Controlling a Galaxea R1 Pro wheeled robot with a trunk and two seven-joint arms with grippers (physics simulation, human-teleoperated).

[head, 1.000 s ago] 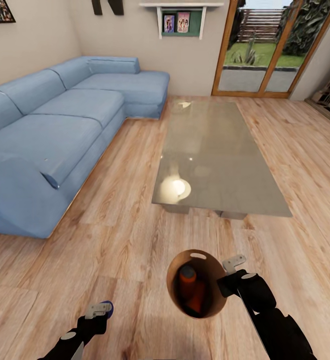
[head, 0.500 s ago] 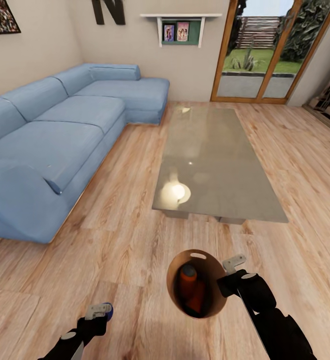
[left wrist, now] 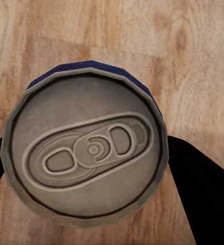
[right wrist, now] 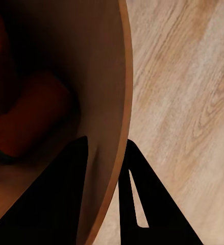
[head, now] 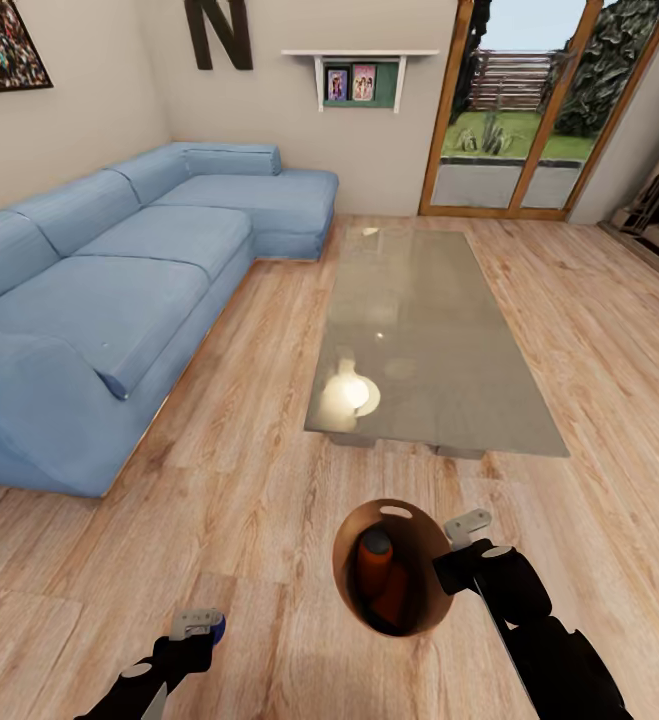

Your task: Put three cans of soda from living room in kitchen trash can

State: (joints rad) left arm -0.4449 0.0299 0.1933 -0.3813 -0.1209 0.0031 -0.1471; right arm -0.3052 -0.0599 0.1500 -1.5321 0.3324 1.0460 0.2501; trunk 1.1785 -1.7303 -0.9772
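- Left gripper (head: pixel 201 628) low at the robot's left, closed around the blue can (head: pixel 213 626); from the left wrist the can's grey top (left wrist: pixel 86 155) with its pull tab faces the camera, dark fingers on either side of it.
- Right gripper (head: pixel 456 548) pinching the bin (head: pixel 424 610) by its wall, one finger inside and one outside, as the right wrist view shows at the rim (right wrist: pixel 123 127).
- Bin hangs above the plank floor (head: pixel 269 480), copper inside turned toward the head camera, handle cutout at its far edge.
- Two orange cans (head: pixel 374 570) lie inside the bin, leaning together; from the right wrist they are dim orange shapes (right wrist: pixel 30 122).
- Ahead, the glass table (head: pixel 419 340), a lamp's glare on its near corner.
- Blue sofa (head: pixel 119 290) runs along the left wall and turns the corner.
- Glass doors (head: pixel 529 120) at the far right, a shelf (head: pixel 359 70) with pictures beside them.
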